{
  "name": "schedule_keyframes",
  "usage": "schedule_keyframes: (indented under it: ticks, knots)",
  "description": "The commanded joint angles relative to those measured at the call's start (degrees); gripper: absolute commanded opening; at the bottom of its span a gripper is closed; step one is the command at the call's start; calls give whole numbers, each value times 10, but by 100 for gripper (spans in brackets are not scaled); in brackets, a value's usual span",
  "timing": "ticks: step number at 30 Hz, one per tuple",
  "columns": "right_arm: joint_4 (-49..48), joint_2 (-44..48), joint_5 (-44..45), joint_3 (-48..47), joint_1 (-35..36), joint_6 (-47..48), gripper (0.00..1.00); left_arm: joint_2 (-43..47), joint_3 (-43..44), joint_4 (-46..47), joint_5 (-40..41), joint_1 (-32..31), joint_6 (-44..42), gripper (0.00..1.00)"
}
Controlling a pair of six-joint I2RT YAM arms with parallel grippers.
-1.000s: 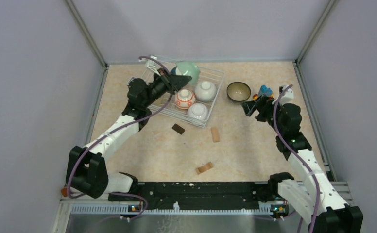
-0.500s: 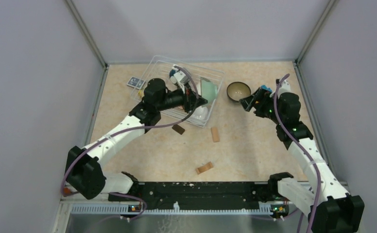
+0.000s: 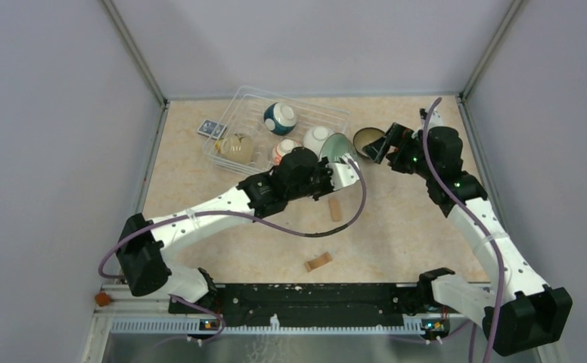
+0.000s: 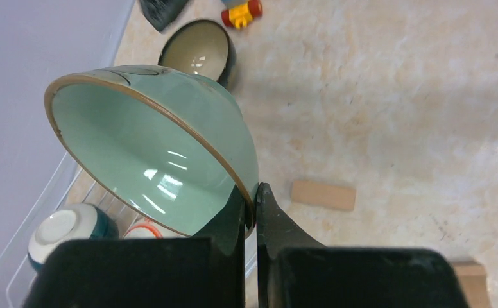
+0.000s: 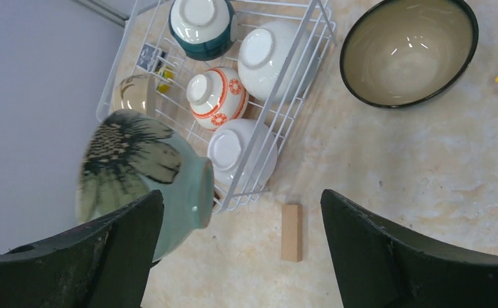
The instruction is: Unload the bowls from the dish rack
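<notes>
Over the dish rack's right edge: the left gripper (image 4: 251, 204) is clamping the rim of the pale green bowl (image 4: 150, 144), one finger inside and one outside, pressed tight together.
Pale green bowl: it is hanging tipped on its side, clear of the table, between the rack's bowls and the dark-lined bowl (image 5: 408, 51); a dark flower pattern is showing on its outer wall in the right wrist view.
Dish rack (image 3: 305, 102): it is sitting at the far left-centre of the table (image 3: 396, 227) and carrying five bowls: the teal-and-white bowl (image 3: 280, 117), the beige bowl (image 3: 235, 146), the orange-red patterned bowl (image 3: 284, 149), and two plain white bowls (image 5: 269, 54) (image 5: 237, 154), most of them resting foot-up.
Dark-lined bowl: it is standing upright on the table just right of the rack.
Right gripper (image 3: 387, 144): it is hovering at that bowl's edge, jaws spread wide and gripping nothing.
Elsewhere on the table: one wooden block (image 3: 336, 209) is lying near the rack's near corner and a second block (image 3: 318, 262) nearer the arms' bases; a blue card (image 3: 212, 128) is lying just left of the rack; a red-and-yellow toy (image 4: 242, 11) is lying near the dark-lined bowl.
</notes>
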State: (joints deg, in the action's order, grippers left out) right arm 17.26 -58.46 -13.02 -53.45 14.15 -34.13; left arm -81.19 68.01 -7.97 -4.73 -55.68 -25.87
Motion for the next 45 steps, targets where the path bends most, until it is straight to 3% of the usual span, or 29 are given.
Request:
schedule_keyframes:
  ticks: [1, 6, 15, 23, 28, 32, 39, 40, 45]
  knots:
    - [-17, 9, -1, -41, 8, -13, 92, -2, 16, 19, 62, -12, -78, 0]
    - [-28, 7, -32, -43, 8, -30, 92, -1, 7, 31, 67, -15, -82, 0]
    - [-140, -13, -168, 6, 10, -120, 93, -6, 2, 45, 55, -24, -92, 0]
    - [-105, -38, -150, 12, 19, -114, 93, -11, -2, 68, 70, -42, -102, 0]
    - [-94, -55, -147, 19, 19, -110, 82, -18, 4, 72, 77, -45, -110, 0]
    - [-92, -59, -141, 25, 19, -111, 79, -23, 6, 75, 81, -50, -115, 0]
    - [-86, -71, -158, 28, 19, -123, 87, -28, 5, 84, 114, -55, -135, 0]
    - [-88, -71, -159, 30, 19, -124, 86, -27, 5, 92, 114, -55, -136, 0]
    - [-104, -63, -158, 39, 19, -131, 54, -27, 2, 99, 115, -55, -136, 1]
